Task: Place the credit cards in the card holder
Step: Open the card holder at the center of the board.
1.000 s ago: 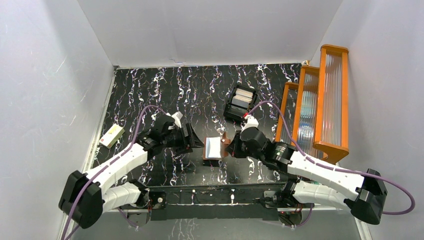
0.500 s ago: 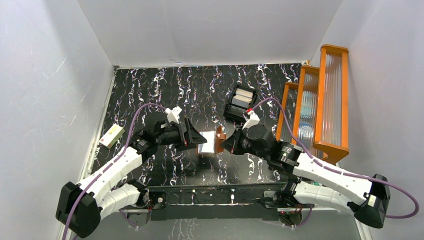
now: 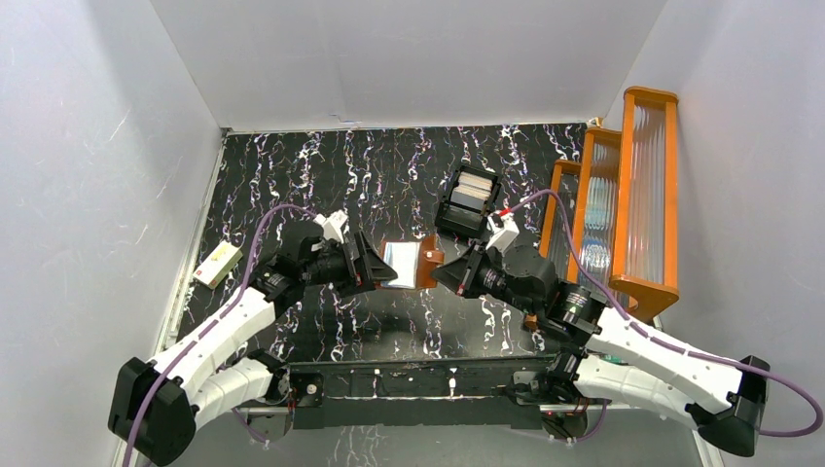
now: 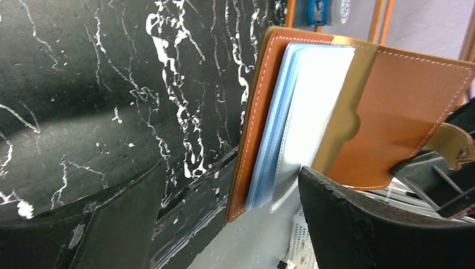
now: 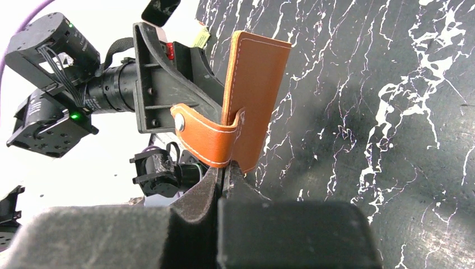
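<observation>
Right wrist view: the card holder (image 5: pixel 255 84) is pinched by jaws of right gripper (image 5: pixel 224 168); jaws of left gripper (image 4: pixel 229 185) are spread.

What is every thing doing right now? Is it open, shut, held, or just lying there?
card holder, open, held up, shiny inside showing
right end effector, shut on the card holder's brown cover
left end effector, open, right at the card holder
black tray, resting on the table, white cards inside
cream box, lying flat at the table's left edge

place: robot lab cell | evidence: white enclosure walls (image 3: pixel 389 58), marbled table (image 3: pixel 379 165), bolted arms (image 3: pixel 219 331)
</observation>
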Available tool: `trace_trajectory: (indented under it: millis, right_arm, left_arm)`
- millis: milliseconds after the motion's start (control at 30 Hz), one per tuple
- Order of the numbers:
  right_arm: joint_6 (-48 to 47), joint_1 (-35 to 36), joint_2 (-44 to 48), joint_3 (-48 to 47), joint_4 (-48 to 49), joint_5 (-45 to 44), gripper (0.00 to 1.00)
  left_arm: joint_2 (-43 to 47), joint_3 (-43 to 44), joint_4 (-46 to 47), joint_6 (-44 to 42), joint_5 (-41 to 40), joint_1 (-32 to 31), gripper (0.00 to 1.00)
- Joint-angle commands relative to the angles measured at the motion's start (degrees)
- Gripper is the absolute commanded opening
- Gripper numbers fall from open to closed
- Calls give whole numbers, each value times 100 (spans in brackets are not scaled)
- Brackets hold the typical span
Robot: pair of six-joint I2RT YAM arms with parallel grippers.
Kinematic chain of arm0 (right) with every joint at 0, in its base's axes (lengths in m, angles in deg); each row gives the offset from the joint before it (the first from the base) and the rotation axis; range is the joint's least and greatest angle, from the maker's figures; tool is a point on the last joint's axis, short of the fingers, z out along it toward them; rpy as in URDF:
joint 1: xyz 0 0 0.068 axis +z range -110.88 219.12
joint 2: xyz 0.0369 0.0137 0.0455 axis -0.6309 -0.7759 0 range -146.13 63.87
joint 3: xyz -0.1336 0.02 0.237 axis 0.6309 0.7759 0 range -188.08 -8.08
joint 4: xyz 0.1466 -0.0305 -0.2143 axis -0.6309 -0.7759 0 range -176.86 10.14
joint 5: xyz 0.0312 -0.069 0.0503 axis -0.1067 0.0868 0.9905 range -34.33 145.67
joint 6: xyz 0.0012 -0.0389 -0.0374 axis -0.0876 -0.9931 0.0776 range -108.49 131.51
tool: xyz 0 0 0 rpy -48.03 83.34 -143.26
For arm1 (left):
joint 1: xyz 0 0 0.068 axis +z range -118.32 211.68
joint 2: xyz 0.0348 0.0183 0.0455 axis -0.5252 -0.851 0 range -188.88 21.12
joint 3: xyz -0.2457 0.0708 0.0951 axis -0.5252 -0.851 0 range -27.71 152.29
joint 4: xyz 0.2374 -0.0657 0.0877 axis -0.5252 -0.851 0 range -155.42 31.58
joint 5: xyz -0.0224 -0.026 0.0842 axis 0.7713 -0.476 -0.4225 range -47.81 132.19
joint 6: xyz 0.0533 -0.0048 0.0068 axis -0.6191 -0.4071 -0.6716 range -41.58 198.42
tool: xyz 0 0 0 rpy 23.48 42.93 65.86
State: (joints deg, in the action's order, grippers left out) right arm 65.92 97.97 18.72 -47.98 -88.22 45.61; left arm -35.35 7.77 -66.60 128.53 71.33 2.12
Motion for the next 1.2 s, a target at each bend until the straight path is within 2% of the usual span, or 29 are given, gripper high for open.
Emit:
trace_trajectory:
  millis: [0,67,167,467,600,833,1167]
  right_arm:
    - [129,-16,195,29,512,19,0]
    - [171,-14,252,74,564,42,0]
    - [200,-18,320,135,629,70,0]
    - [174,-14,286,229,854,211,0]
    - [161,-14,351,323,992,297,0]
    - [79,-14,460,355,942,307,0]
    - [153,-14,634,533,881,269,0]
  left_arm:
    - [361,-469,1149,873,515,100,84]
    - [543,-826,2311,1479,745,108,82]
    - [775,-1023,3110,1711,951,109,78]
    - [1003,-1052,3381,1770,934,115,54]
    - [850,-988,3352,1638,972,116,50]
    - [634,-965,3711,1781,1057,111,37]
    - [701,-1159,4298,2151,1039,117,38]
